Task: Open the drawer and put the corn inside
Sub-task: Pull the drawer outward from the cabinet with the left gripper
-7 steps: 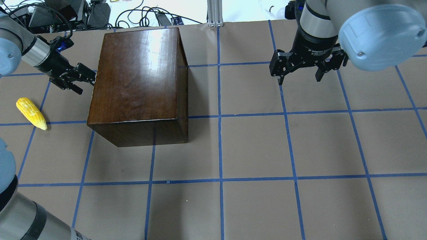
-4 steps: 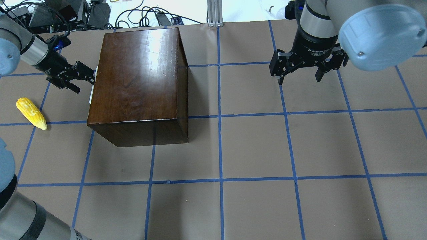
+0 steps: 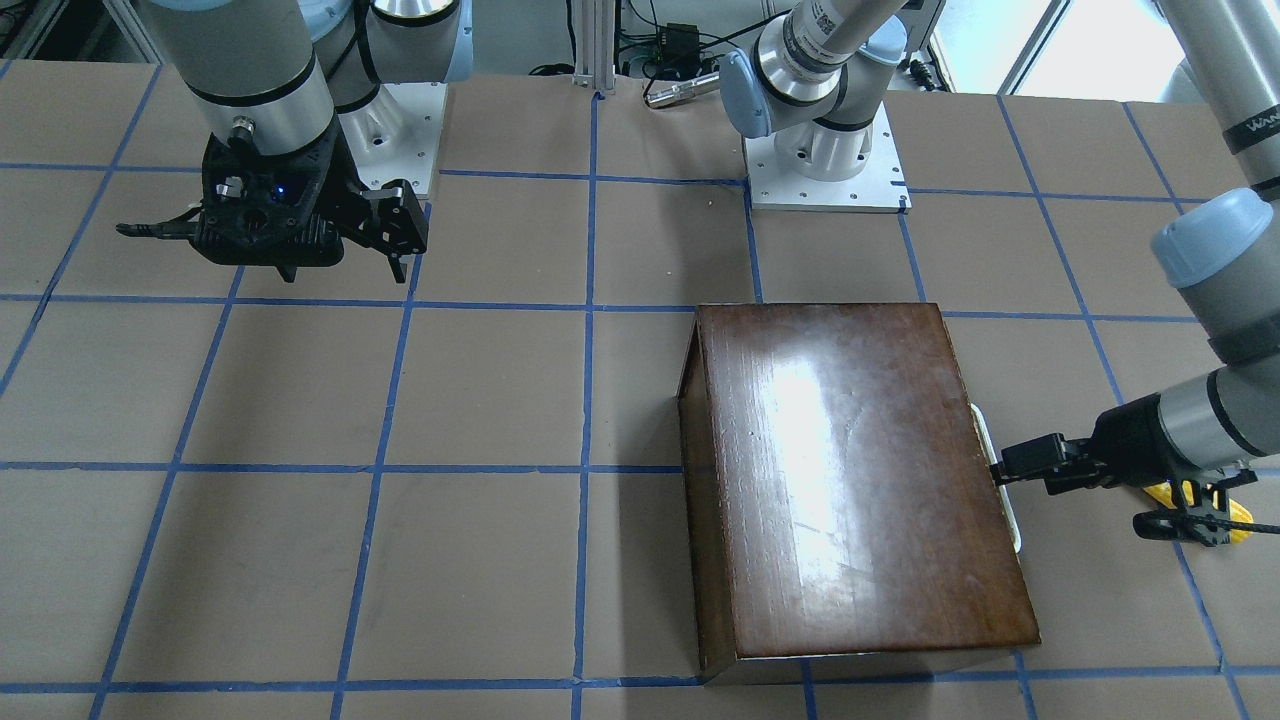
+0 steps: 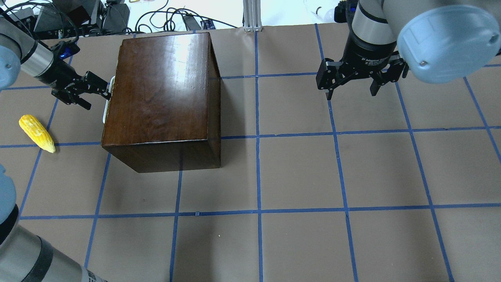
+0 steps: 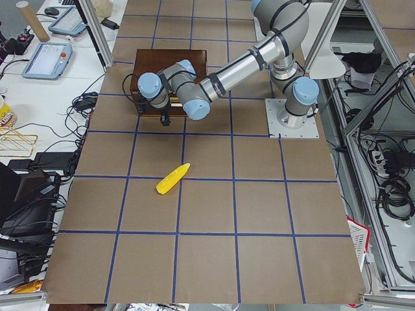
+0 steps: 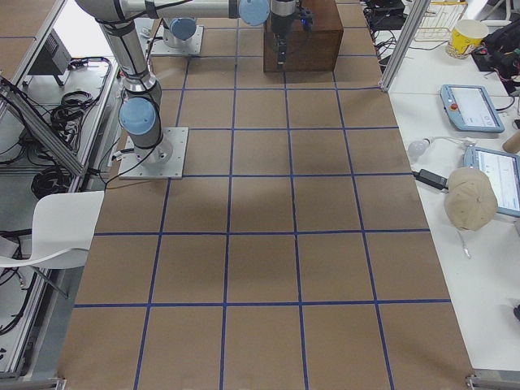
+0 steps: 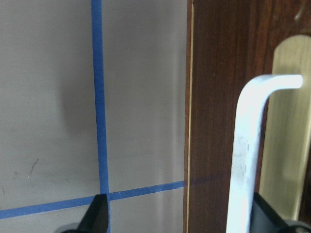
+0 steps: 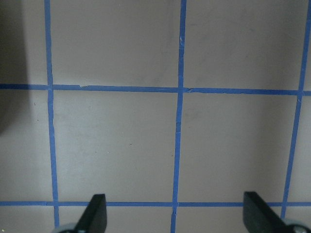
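Left end effector (image 4: 98,98): spread, the white handle (image 7: 243,145) in the gap against one finger.
Drawer (image 7: 214,97): on the brown box's (image 4: 160,90) left face; keep your pull straight and level.
Corn (image 4: 37,133): on the tabletop (image 4: 297,172), near that arm.
Right end effector (image 4: 351,94): spread, empty.

— Are we reading any lettering here?
— We are making out white letters starting "WAN" on the black band (image 3: 1257,130) of the left arm (image 3: 1200,50).
— And the white print on the wrist body (image 4: 372,59) above the right gripper (image 4: 351,94)?
— We are seeing it, but we are not managing to read it.
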